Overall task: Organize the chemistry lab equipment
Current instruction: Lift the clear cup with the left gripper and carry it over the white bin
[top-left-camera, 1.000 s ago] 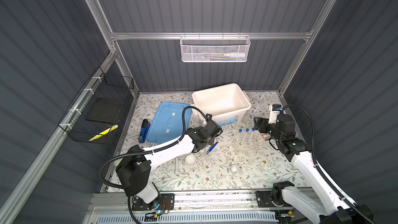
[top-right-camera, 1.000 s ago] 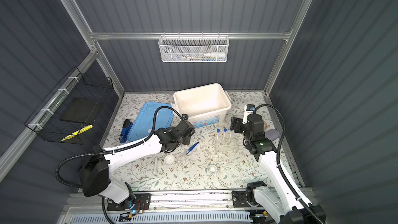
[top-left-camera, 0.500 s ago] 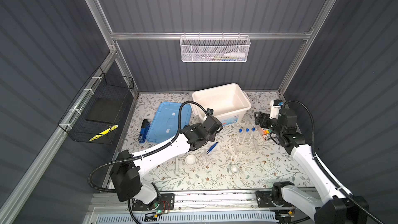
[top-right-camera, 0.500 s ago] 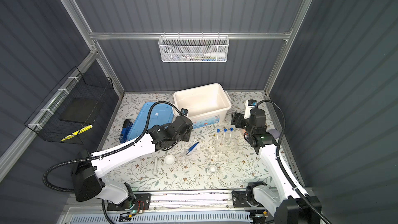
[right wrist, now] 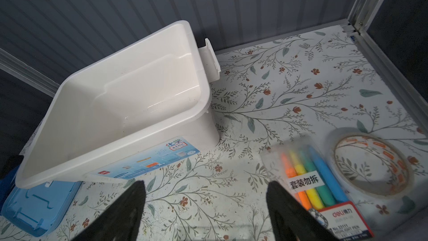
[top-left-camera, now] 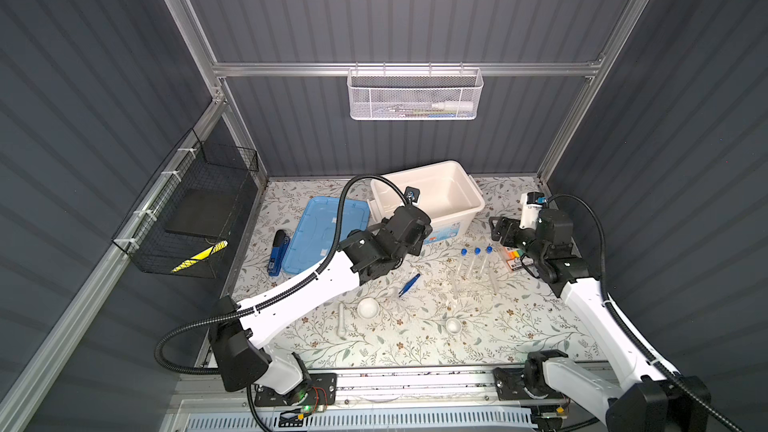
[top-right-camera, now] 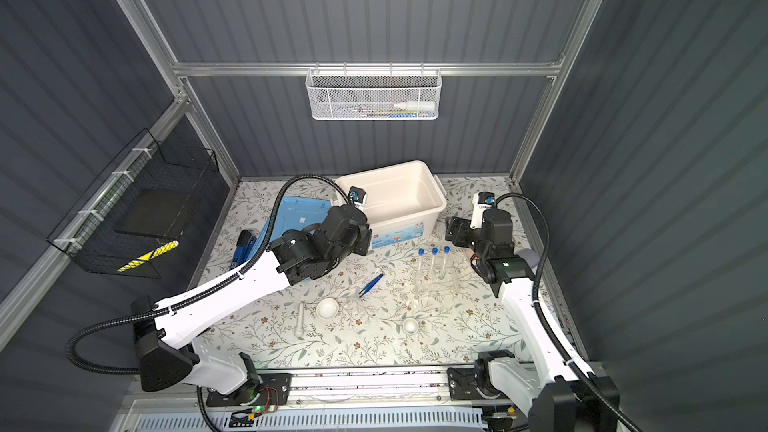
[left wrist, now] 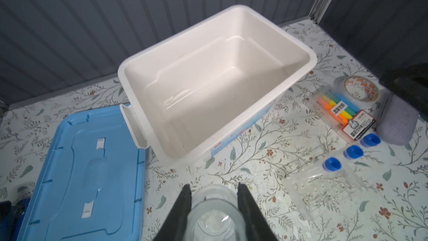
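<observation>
Clamping the small clear glass vessel [left wrist: 214, 219] between its two black fingers, the left gripper [left wrist: 213, 187] points toward the open white bin [left wrist: 298, 42], whose near wall stands just ahead of it. A blue lid [left wrist: 76, 170] lies flat on the table [top-left-camera: 415, 347] ahead of this gripper and to its left, touching the bin's handle end. The dark blue stapler [top-left-camera: 277, 253] lies beside the lid's left edge.

Three blue-capped test tubes [left wrist: 353, 151] sit in the clear tube rack [left wrist: 324, 191], ahead and to the right of the left gripper. In both top views they stand between the two grippers, nearer the right one.

The right gripper [right wrist: 205, 186] has its jaws spread wide with only patterned table showing between them. The bin is ahead of it and apart from it. A pack of coloured highlighters [right wrist: 310, 181] lies just beside one finger, partly hidden by it, with a roll of tape [right wrist: 370, 165] touching the pack's outer side.

Behind the left gripper, toward the robot's base, the blue tweezers [top-left-camera: 409, 284] lie on the table. Farther back, beside the left forearm, are the larger white bowl [top-left-camera: 368, 308] and the white pestle [top-left-camera: 341, 320], close together. The smaller white bowl [top-left-camera: 453, 325] sits alone, well apart from both grippers.
</observation>
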You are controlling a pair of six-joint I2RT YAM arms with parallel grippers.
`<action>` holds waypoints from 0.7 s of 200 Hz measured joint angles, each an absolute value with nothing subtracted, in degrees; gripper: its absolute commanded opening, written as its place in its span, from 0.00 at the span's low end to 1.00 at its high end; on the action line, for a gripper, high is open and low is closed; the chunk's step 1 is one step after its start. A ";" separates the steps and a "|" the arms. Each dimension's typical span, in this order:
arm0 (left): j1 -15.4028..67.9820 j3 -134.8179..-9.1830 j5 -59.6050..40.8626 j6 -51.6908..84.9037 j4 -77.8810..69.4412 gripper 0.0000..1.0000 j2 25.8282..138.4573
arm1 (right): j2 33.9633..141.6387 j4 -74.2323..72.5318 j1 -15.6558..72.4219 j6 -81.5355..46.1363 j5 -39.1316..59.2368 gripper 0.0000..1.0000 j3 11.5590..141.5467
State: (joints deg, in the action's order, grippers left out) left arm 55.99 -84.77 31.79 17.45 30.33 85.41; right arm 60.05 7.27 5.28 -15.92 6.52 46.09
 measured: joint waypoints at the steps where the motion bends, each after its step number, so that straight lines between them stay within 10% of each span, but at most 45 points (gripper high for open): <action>1: 55.92 -84.88 31.77 17.37 30.22 0.31 85.43 | 60.05 7.27 5.28 -15.92 6.52 0.84 46.09; 140: 40.75 -96.86 22.79 8.05 18.02 0.30 108.20 | 61.14 6.76 4.14 -16.05 6.76 0.84 46.09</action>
State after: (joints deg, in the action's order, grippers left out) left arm 40.75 -96.86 22.79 8.05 18.02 108.20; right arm 61.14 6.76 4.14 -16.05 6.76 46.09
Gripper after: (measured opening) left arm 0.328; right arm 0.836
